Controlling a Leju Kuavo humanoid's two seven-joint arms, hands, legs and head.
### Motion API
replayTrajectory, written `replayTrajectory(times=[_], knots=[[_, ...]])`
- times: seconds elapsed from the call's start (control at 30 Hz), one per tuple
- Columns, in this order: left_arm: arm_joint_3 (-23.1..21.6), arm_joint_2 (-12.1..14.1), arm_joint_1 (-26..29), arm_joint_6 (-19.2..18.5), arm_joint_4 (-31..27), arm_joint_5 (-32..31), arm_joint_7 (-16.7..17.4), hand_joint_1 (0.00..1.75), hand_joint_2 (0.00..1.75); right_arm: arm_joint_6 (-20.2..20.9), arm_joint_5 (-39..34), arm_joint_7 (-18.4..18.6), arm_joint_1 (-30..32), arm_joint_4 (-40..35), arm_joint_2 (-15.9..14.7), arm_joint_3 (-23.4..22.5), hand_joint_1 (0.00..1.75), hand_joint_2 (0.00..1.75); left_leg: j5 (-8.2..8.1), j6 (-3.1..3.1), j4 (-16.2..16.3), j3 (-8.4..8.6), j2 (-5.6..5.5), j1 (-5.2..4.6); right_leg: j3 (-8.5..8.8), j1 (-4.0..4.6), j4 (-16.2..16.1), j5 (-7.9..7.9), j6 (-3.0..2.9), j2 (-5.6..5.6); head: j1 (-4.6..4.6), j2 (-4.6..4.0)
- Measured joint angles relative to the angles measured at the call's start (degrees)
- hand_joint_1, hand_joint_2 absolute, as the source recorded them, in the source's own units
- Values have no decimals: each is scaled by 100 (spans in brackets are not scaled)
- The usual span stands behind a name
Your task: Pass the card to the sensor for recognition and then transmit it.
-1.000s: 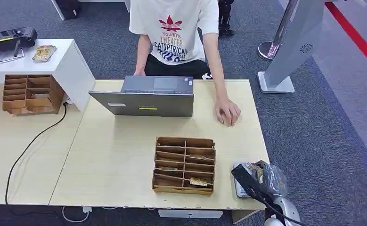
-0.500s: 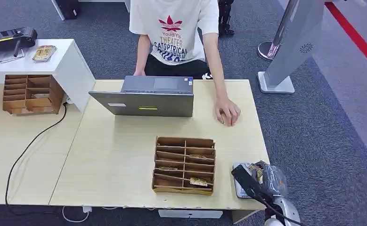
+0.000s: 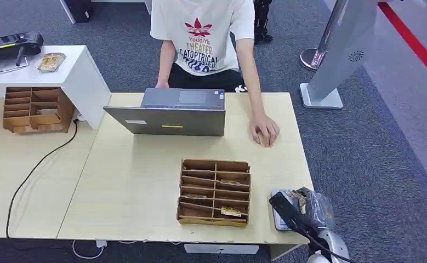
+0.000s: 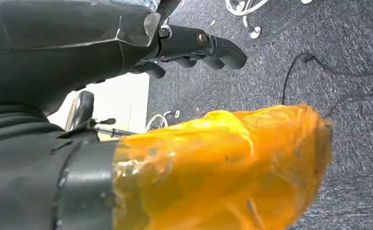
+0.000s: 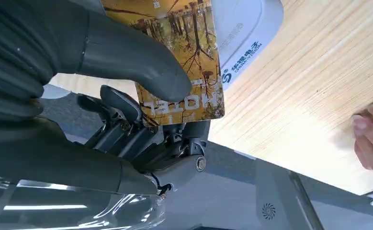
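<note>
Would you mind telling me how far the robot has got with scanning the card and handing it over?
Done: the right robot hand already holds the card, thumb pressed on its face. In hand: the card sits over the white card reader at the table's near right corner, so scanning looks underway. Left: passing it on, probably to the person behind the laptop.

Head high — wrists close, turned.

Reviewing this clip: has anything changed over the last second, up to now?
Nothing visibly changed. The right hand still holds the card over the white sensor at the table's near right corner. The person's hand, the laptop and the wooden organizer stayed put.
</note>
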Motion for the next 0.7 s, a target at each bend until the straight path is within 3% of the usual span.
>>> replayTrajectory(times=[0.1,0.2,0.3,0.37,0.43,0.7], knots=[[0,0,0,0,0,0,0,0,0,-57,0,-22,4,0,2,0,175,175,0,0,0,0,0,0,0,0,0,0,0,0,0,0],[0,-2,0,2,0,11,-2,0,0,-372,-42,-239,50,-59,44,0,175,175,0,0,0,-1,0,0,0,0,0,0,0,0,0,0],[0,-4,0,20,0,18,-7,0,0,-1054,-370,-803,125,-306,214,-48,175,175,0,0,0,-2,0,0,-1,0,1,0,0,0,0,0],[0,-15,3,33,0,-11,-15,0,0,-1758,-732,-1389,233,-722,438,-116,175,175,0,0,0,-3,0,1,-2,0,1,0,0,0,0,0],[0,-31,-1,39,0,-61,-17,0,0,-2137,-915,-1746,294,-1131,629,-118,175,175,0,-1,-1,0,2,1,-4,0,1,0,-1,5,-2,0],[0,-55,-4,44,0,-122,-59,0,0,-2439,-1272,-2221,468,-2015,964,-107,175,175,0,-1,-3,-3,1,0,-3,0,2,-2,-2,3,0,0]])
